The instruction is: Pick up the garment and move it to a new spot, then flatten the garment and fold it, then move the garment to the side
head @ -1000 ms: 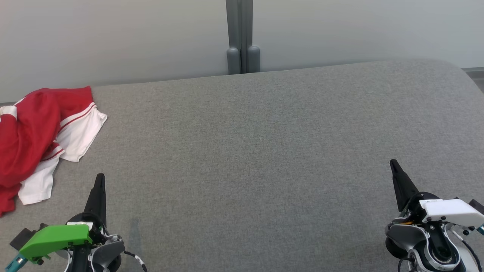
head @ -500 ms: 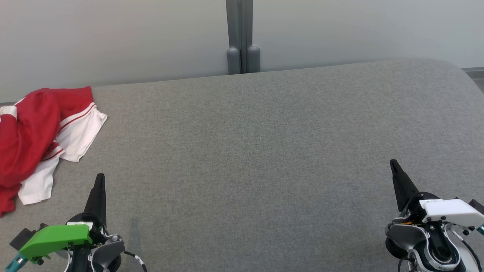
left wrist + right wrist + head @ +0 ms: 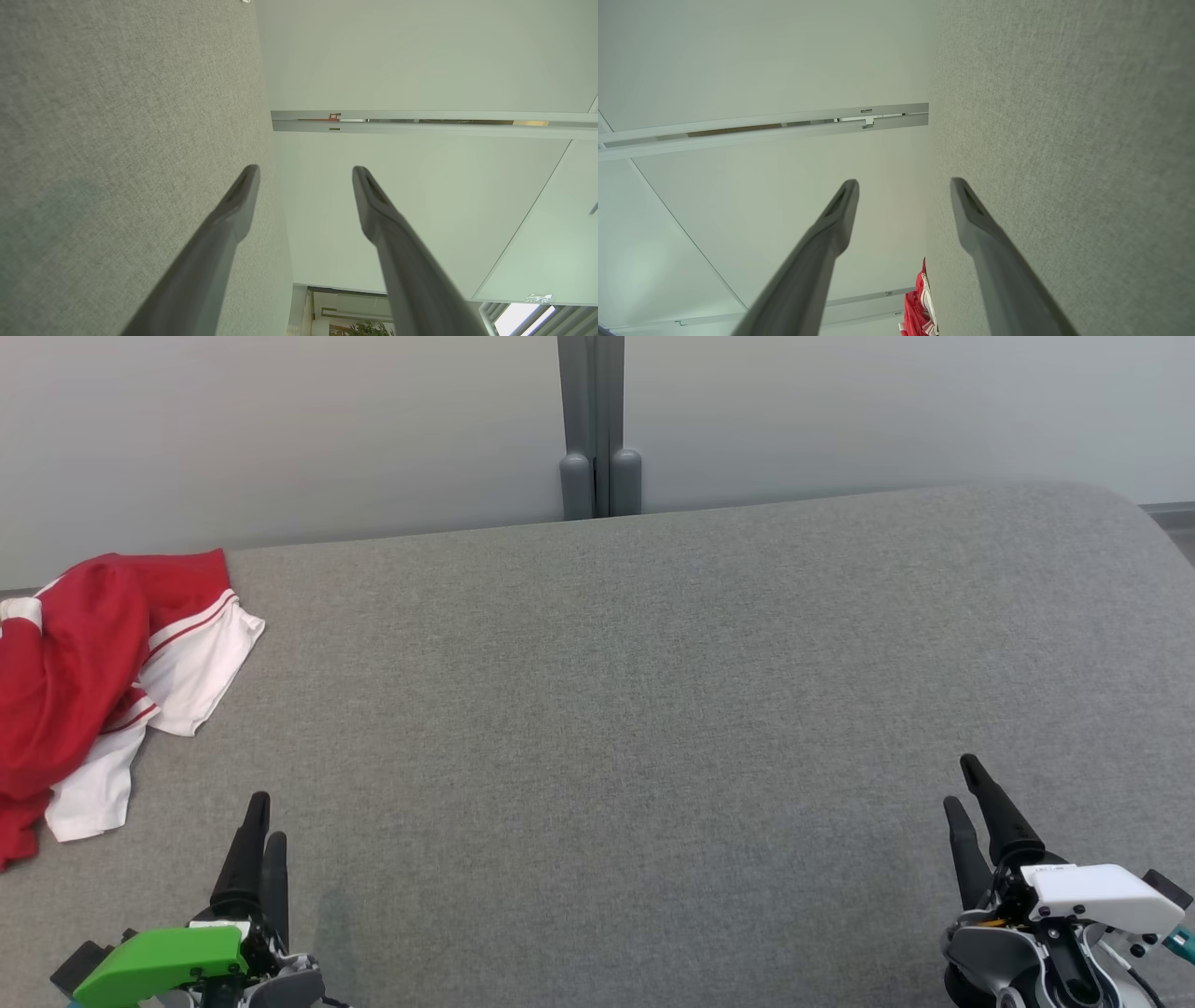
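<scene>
The garment [image 3: 84,681] is a crumpled red and white shirt lying at the far left edge of the grey fabric surface [image 3: 607,691], partly cut off by the head view's left border. A sliver of the garment [image 3: 920,298] also shows low in the right wrist view. My left gripper [image 3: 268,815] hovers near the front left, just to the right of and nearer than the garment, with its fingers apart and nothing between them [image 3: 303,169]. My right gripper [image 3: 960,779] is far off at the front right, open and empty [image 3: 902,182].
A pale wall runs behind the surface, with a grey vertical post [image 3: 597,429] at its middle. The surface curves away at its far right corner [image 3: 1120,513]. A wide stretch of bare grey fabric lies between the two grippers.
Both grippers have pulled back a little toward the bottom of the head view, and each now shows two separated fingers where one dark spike showed before. The garment has not moved.
</scene>
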Controlling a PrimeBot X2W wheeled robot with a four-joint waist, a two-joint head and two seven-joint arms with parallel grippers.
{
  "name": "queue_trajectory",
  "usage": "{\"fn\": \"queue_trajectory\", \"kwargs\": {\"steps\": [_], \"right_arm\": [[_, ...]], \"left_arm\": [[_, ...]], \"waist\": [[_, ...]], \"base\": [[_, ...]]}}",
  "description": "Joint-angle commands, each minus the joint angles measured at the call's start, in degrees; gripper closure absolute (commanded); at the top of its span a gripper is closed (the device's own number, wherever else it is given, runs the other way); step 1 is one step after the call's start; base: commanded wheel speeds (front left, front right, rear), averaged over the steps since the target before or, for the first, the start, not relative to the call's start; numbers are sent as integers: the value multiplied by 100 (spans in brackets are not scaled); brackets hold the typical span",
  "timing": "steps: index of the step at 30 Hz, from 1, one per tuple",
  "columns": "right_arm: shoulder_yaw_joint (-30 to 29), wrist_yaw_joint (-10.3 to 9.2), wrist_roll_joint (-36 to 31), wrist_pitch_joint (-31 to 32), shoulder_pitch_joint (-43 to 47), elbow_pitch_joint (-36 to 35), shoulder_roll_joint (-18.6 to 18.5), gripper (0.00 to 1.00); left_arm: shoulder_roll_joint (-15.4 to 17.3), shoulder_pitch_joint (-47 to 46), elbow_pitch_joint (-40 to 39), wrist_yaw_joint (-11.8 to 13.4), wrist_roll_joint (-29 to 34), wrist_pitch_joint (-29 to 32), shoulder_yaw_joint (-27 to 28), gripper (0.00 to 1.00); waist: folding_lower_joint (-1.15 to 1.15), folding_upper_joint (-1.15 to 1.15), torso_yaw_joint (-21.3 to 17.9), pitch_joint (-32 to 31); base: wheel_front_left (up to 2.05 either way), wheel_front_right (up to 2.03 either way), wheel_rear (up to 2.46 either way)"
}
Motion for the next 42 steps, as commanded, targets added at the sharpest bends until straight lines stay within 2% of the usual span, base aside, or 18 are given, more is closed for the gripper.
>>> {"fn": "queue_trajectory", "kwargs": {"steps": [1, 9, 15, 32, 42], "right_arm": [[52, 1, -45, -76, -77, -109, -22, 0], [122, 1, -224, -300, -41, -107, -29, 0], [95, 2, -646, -456, -56, -136, -33, 0], [256, 2, -3073, -847, 13, -815, -45, 0], [383, 3, -4163, -1046, 44, -910, -52, 0]], "left_arm": [[20, -83, -141, -4, 48, -74, -41, 0], [27, -19, -288, -6, 287, -298, -155, 0], [32, -11, -415, 19, 725, -453, -184, 0], [45, 46, -958, 357, 2373, -843, -540, 0], [52, 99, -1097, 495, 3781, -1041, -745, 0]], "waist": [[0, 0, 0, 1], [0, 0, 1, 4], [0, 0, 0, 7], [0, 0, 20, 51], [0, 0, 23, 77]], "base": [[0, 0, 0], [0, 0, 0], [0, 0, 0], [0, 0, 0], [0, 0, 0]]}}
